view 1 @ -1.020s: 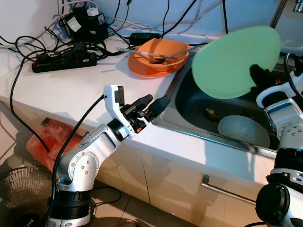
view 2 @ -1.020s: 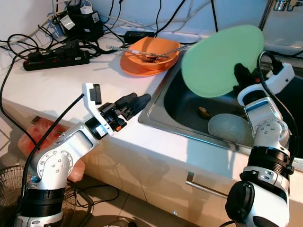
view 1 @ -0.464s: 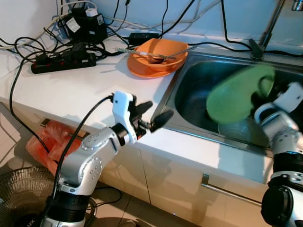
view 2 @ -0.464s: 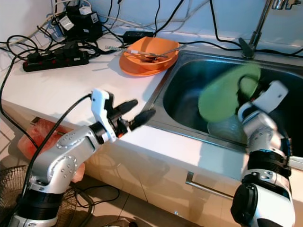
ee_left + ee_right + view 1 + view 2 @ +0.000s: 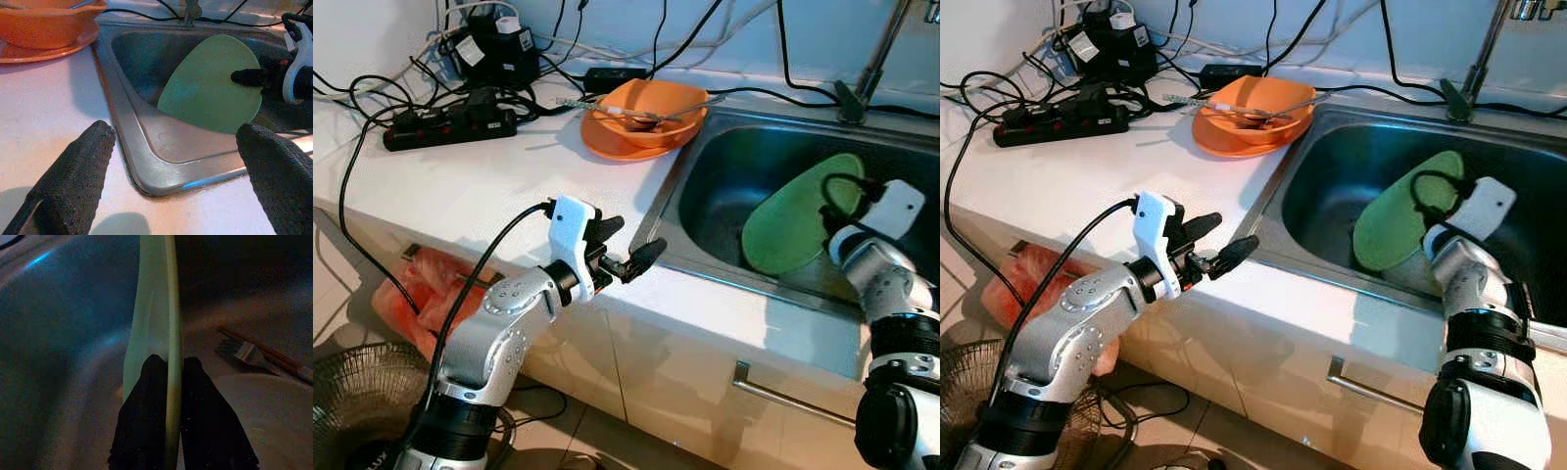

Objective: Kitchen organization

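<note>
Down in the sink [image 5: 705, 211], the green plate [image 5: 798, 220] is pinched at its rim by the right gripper [image 5: 168, 382], tilted over a pale dish. Left gripper [image 5: 186, 161] is held spread above the counter edge. Gentle lowering is advised before release.

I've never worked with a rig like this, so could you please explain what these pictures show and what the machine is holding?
It is a humanoid robot at a kitchen counter. Two pictures come from its head camera, looking down; the other two from cameras on its wrists. The right gripper, down in the sink, pinches the rim of a green plate. The left gripper hovers open over the counter's edge, holding nothing. On the counter sit an orange bowl on an orange plate, a power strip and tangled cables.
</note>
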Controlling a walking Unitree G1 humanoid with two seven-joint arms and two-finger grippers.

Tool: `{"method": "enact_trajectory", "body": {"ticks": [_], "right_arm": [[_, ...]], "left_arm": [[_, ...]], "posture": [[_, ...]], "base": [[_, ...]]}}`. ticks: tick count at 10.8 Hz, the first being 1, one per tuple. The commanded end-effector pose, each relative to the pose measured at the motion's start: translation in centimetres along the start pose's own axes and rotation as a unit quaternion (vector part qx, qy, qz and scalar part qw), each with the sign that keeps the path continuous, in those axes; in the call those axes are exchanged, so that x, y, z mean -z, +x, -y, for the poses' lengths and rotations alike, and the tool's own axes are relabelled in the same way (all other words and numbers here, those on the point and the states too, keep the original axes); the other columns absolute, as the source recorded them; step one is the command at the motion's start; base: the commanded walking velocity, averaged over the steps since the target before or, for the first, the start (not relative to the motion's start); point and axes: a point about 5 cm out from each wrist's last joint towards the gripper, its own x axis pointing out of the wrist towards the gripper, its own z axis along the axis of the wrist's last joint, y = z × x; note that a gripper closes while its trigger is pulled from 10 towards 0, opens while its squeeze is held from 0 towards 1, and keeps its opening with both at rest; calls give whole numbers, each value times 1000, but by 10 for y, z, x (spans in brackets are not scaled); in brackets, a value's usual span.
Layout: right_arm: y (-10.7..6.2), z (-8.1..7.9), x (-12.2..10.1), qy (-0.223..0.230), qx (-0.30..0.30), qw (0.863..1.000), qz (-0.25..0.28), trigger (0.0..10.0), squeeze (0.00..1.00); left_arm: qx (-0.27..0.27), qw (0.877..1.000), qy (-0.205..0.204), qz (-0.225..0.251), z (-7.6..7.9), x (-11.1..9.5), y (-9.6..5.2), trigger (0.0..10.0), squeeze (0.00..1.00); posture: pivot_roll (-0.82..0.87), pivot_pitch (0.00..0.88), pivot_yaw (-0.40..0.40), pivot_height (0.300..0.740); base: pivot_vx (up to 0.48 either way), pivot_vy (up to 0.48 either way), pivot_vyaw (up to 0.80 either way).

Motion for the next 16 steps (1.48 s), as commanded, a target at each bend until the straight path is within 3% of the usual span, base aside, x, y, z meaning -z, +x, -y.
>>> {"method": "enact_trajectory", "body": {"ticks": [1,6,12,14,16], "right_arm": [[1,0,-5,-15,8,1000,2,10000,1000],[2,5,-4,-35,28,999,-6,10000,1000],[1,3,-3,-119,17,993,0,10000,1000],[-2,-3,-9,-148,15,988,29,10000,1000],[-10,-23,-21,-184,-21,978,98,10000,1000]], "left_arm": [[-3,1000,3,-11,-1,5,-1,10000,1000],[7,1000,5,-22,0,10,-1,10000,1000],[15,999,41,-18,1,2,3,10000,1000],[5,998,58,-5,0,-4,6,10000,1000],[-22,997,74,31,-2,-16,10,10000,1000]], "posture": [[112,65,91,740],[111,56,86,740],[102,42,80,740],[92,36,71,740],[87,30,51,740]], "base": [[0,0,0],[0,0,0],[0,0,0],[0,0,0],[0,0,0]]}}
